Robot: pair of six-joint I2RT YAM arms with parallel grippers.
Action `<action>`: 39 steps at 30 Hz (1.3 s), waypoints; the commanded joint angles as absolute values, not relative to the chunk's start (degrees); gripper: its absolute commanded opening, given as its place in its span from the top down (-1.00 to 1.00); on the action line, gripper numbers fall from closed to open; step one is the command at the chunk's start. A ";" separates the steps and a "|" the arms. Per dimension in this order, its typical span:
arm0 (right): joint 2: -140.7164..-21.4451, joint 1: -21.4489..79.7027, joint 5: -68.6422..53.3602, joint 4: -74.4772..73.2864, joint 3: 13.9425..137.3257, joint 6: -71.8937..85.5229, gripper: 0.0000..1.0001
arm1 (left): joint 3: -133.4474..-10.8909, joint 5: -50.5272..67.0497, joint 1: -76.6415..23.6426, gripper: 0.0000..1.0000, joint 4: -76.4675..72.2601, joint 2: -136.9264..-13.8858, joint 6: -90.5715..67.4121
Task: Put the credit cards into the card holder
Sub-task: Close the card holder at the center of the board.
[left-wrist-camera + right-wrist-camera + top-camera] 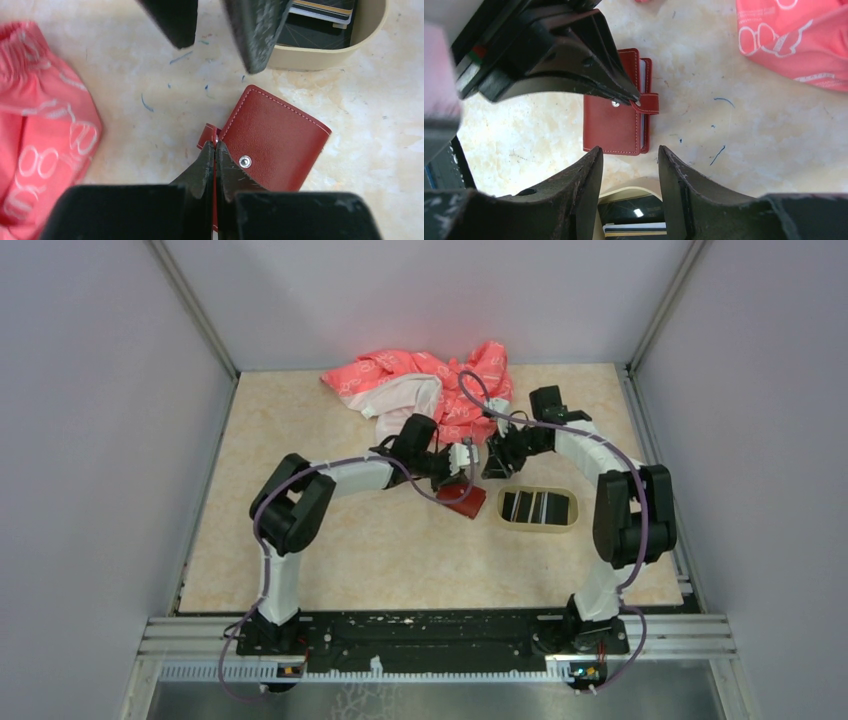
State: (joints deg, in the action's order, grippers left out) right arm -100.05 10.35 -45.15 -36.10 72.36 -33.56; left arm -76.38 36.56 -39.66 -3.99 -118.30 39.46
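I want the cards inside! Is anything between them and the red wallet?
Nothing on the table lies between the credit cards in the beige tray and the card holder, but it is folded shut, the left gripper closed at its strap.

left gripper (216, 146) closed at strap (207, 135) of card holder (280, 145) (dark red), beyond — credit cards (320, 11) in beige tray (320, 57)

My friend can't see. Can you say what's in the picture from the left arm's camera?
The left gripper is shut, its tips meeting at the strap of a closed red wallet on the table. Beyond it, a beige tray holds black cards; the open right gripper shows at the top, and a pink cloth lies left.
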 commanded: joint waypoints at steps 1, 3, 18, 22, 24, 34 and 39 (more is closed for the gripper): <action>-94.11 10.35 -51.96 -36.69 71.41 -42.75 0.09 | -71.65 29.15 -39.74 1.00 -5.49 -110.94 24.87; -93.22 10.99 -55.57 -40.11 70.48 -51.77 0.09 | -68.44 24.90 -39.73 1.00 -5.75 -107.83 18.99; -92.22 24.22 -55.93 -35.80 60.99 -75.35 -0.31 | -40.29 13.50 -39.90 1.00 -8.00 -87.44 -21.14; -94.69 25.51 -55.18 -32.80 61.17 -77.10 -0.29 | -33.48 14.31 -39.82 1.00 -16.07 -83.56 -27.82; -94.95 26.55 -53.17 -27.14 60.04 -71.52 -0.28 | -30.86 13.36 -39.46 1.00 -20.75 -82.19 -30.29; -102.27 27.68 -50.19 -28.75 65.94 -71.03 -0.32 | -26.38 21.70 -33.25 0.91 -31.39 -82.60 -38.56; -103.78 29.40 -47.63 -30.77 66.63 -71.15 -0.22 | -26.47 23.99 -33.15 1.00 -35.63 -86.15 -41.43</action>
State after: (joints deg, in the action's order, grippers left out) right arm -104.36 27.55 -48.71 -29.85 65.60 -70.13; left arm -26.81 20.43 -33.23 -29.47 -84.07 -38.06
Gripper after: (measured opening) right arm 0.613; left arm 0.021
